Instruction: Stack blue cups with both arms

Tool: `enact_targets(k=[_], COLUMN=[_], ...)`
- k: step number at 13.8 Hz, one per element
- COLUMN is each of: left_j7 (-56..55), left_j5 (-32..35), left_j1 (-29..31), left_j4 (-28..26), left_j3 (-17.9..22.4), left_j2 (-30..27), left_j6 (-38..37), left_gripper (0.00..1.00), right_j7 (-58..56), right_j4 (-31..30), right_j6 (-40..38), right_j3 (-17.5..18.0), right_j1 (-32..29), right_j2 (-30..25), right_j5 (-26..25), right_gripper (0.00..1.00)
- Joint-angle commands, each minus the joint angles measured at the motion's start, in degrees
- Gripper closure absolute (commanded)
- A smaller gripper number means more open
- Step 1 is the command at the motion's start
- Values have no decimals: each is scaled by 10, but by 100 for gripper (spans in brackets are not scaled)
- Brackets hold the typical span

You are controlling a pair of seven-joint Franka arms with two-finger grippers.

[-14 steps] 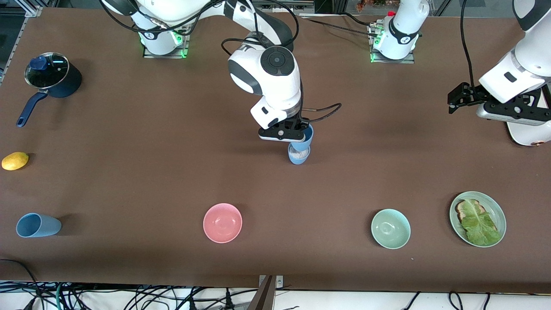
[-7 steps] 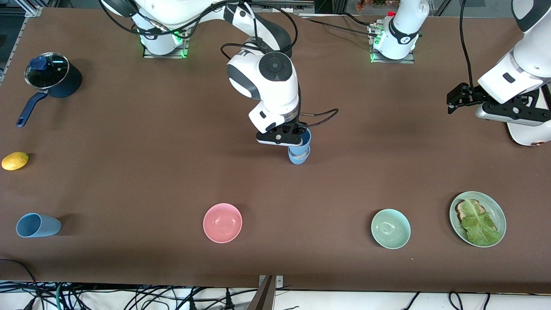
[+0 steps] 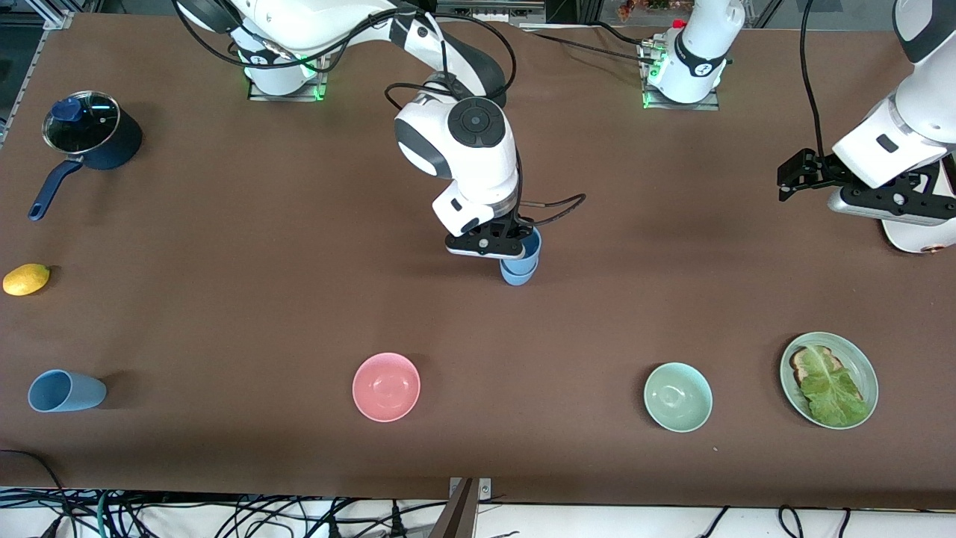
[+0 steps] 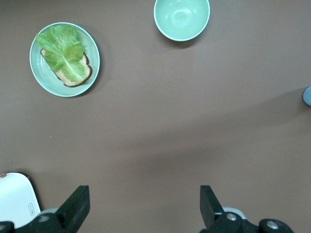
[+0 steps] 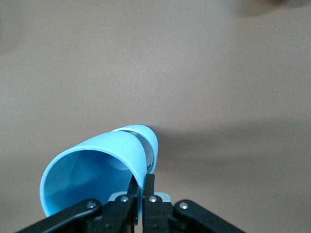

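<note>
Lidded navy pot (image 3: 91, 134), lemon (image 3: 26, 279), pink bowl (image 3: 386, 386), green bowl (image 3: 677, 397), plate (image 3: 865, 368) of lettuce-topped toast (image 3: 825, 384).

The right arm reaches to mid-table, its right gripper (image 3: 515, 250) pointing down, fingers pinched together. The left arm waits, left gripper (image 3: 792, 173) spread wide.

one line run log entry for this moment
right gripper: shut on held cup, entering standing cup | left gripper: open, waiting | third cup: lying
</note>
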Motion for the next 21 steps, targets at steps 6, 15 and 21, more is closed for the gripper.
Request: enact_targets(k=[6,15,21], left_j7=[-7,-6,-6], left_j5=[-12,-12,-12], left_j1=[-8,-8,-8], left_j4=[20,20,20], left_j3=[0,0,0], left_j2=[10,10,10], left_j6=[-15,-16,-16], left_gripper=[0,0,0], right_j7=[6,-193,-455], right_j4=[13,22,-87], right_j6=[1,-148,-222], right_j3=[-6,-1,-145], right_j1=[9,-109,-166], right_j2=[4,-93,-275], right_j5=[-23,56,214], right_gripper=[0,0,0])
